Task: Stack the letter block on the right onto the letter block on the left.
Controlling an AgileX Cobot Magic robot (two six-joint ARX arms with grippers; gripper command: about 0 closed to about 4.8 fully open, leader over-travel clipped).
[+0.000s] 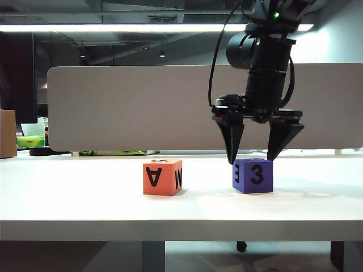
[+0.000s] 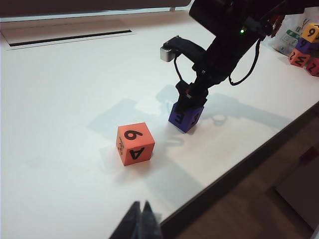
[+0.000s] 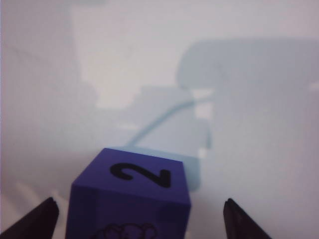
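Observation:
On the white table [image 1: 85, 192], an orange letter block [image 1: 163, 177] sits on the left and a purple block [image 1: 253, 175] on the right. My right gripper [image 1: 252, 161] hangs point-down over the purple block, open, with a fingertip at each side of the block's top and a gap on both sides. The right wrist view shows the purple block [image 3: 130, 199] between the spread fingers [image 3: 40, 219], untouched. In the left wrist view the orange block [image 2: 135, 144] and the purple block [image 2: 186, 117] lie ahead. My left gripper [image 2: 141, 205] is shut, empty, near the table's front edge.
Several more coloured blocks [image 2: 304, 47] and a white bag lie at the far right end of the table. A grey divider panel [image 1: 170, 107] runs along the back. A cardboard box [image 1: 7, 133] stands at the far left. The table's front edge [image 2: 239, 164] is close to my left gripper.

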